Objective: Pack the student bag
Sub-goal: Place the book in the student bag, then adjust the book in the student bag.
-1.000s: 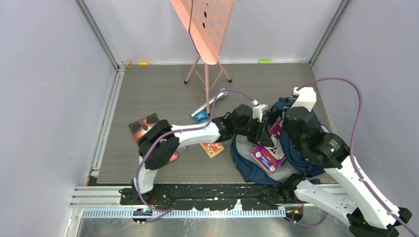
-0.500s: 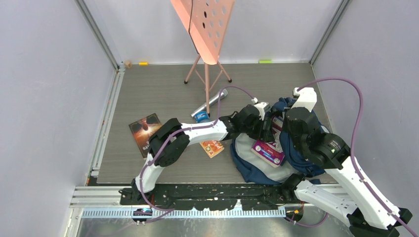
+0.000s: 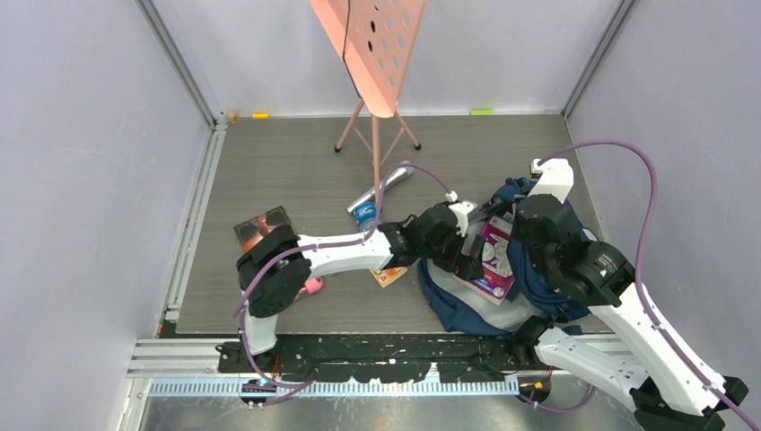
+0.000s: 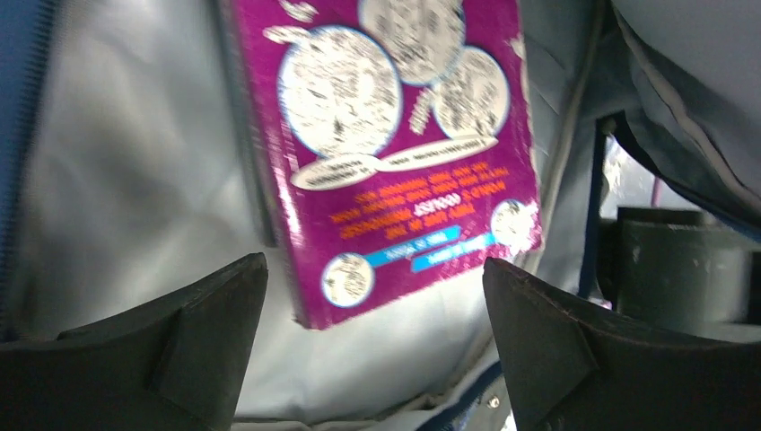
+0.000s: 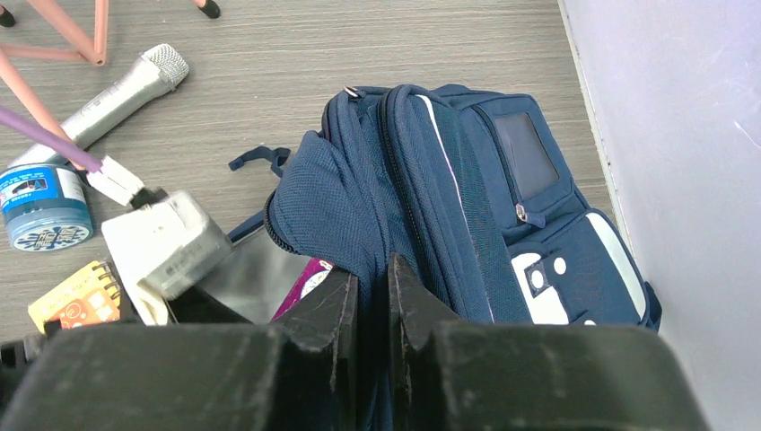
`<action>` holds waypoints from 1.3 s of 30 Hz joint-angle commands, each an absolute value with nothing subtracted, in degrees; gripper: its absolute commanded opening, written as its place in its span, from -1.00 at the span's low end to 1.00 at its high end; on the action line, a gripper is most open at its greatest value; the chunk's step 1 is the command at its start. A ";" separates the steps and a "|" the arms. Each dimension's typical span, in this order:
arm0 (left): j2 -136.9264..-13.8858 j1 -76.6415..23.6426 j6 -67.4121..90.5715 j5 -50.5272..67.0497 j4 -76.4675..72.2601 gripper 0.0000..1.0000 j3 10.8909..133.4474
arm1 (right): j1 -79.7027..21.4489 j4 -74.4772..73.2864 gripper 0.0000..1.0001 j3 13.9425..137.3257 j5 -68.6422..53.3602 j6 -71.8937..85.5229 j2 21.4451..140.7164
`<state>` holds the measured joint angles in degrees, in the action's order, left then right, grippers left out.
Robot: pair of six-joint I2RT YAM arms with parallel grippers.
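Left gripper (image 4: 374, 265), seen from its own wrist, stands wide open and holds nothing. A purple book (image 4: 395, 135) lies just ahead of the gap, flat on the pale grey lining of the student bag (image 4: 117, 180). The book's print is blurred and its far end is cut off by the frame.

From the right wrist, the right gripper (image 5: 372, 269) has its fingers almost together, pinching a fold of the bag's navy fabric at the edge of the opening. Only a corner of the book peeks out beside them. This view alone shows the bag's front with its grey patches, near the right wall. It also shows a silver microphone (image 5: 126, 85), a blue jar (image 5: 45, 206) and an orange spiral notebook on the table (image 5: 269, 54) to the left.

From above, the left arm reaches across to the bag at the table's right side. The fingers of the right gripper are hidden under the wrist. The book shows in the open mouth between the two arms.
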<state>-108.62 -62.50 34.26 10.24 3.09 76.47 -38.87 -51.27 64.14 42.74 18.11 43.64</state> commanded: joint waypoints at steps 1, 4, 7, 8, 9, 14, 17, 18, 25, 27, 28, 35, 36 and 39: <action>-106.12 -65.19 33.48 12.08 1.33 0.89 74.99 | -38.85 -45.21 -0.99 68.41 45.77 18.06 43.30; -106.34 -66.44 31.19 9.68 4.39 0.96 75.35 | -38.87 -45.39 -0.99 68.50 45.81 18.10 43.02; -106.58 -67.72 27.90 5.75 7.06 0.99 75.94 | -38.89 -45.47 -0.99 68.35 46.25 17.87 42.88; -106.72 -68.04 26.79 4.89 7.79 0.99 76.06 | -38.91 -45.50 -0.99 68.31 46.34 17.86 42.89; -106.89 -68.28 25.97 4.04 8.27 0.99 76.19 | -38.86 -45.59 -0.99 68.25 46.33 17.85 42.89; -108.66 -69.59 21.83 1.76 9.08 0.99 77.15 | -38.85 -45.45 -0.99 67.97 46.56 17.80 42.97; -110.64 -70.75 18.88 -2.47 11.00 0.79 79.34 | -38.85 -45.28 -0.99 67.81 46.62 17.74 43.10; -111.11 -70.96 18.20 -3.43 11.14 0.72 80.01 | -38.85 -45.16 -0.99 67.79 46.61 17.75 43.08; -113.86 -71.37 14.87 -6.08 6.70 0.35 83.60 | -38.89 -45.07 -0.99 67.59 46.44 18.01 43.21; -115.40 -71.37 14.39 -6.06 6.42 0.32 85.94 | -38.85 -45.09 -0.99 67.59 46.41 18.08 43.24; -116.15 -71.36 14.21 -6.11 6.35 0.31 87.10 | -38.85 -45.15 -0.99 67.59 46.41 18.10 43.20; -120.28 -71.30 14.35 -7.22 3.92 0.23 91.90 | -38.85 -45.23 -0.99 67.42 46.52 18.28 42.98; -120.49 -71.28 14.33 -7.14 3.87 0.23 92.19 | -38.89 -45.41 -0.99 67.42 46.55 18.30 42.91; -120.22 -71.33 14.16 -7.26 4.17 0.23 92.01 | -38.85 -45.57 -0.99 67.42 46.81 18.16 42.71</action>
